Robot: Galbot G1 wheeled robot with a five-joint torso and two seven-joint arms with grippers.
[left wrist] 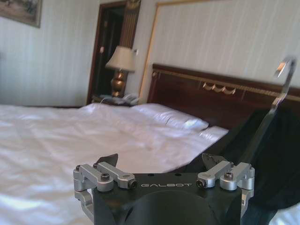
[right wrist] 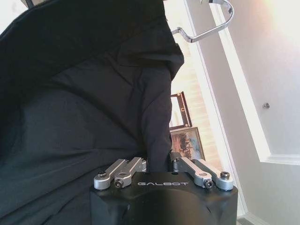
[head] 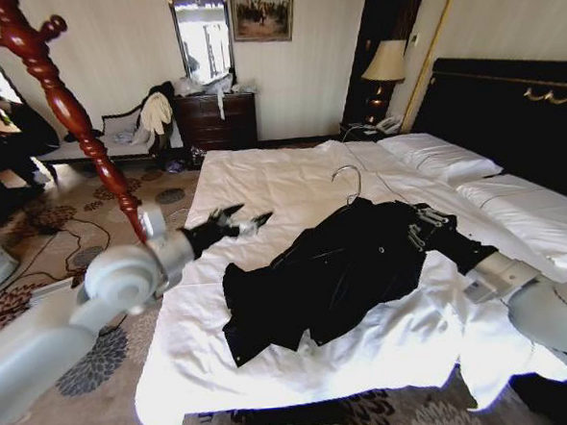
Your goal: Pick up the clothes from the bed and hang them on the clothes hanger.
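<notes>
Head view shows your right pincer (head: 429,225) clamped on the jacket (head: 335,272), likely to steady the hanger (head: 351,184) just beyond it, while your left pincer (head: 250,220) hovers open alongside over the bed (head: 262,175).

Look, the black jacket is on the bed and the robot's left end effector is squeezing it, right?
Not quite. The black jacket is on the bed, but the left end effector hovers open above the sheet beside it, as the head view shows. The right end effector is the one shut on it.
</notes>
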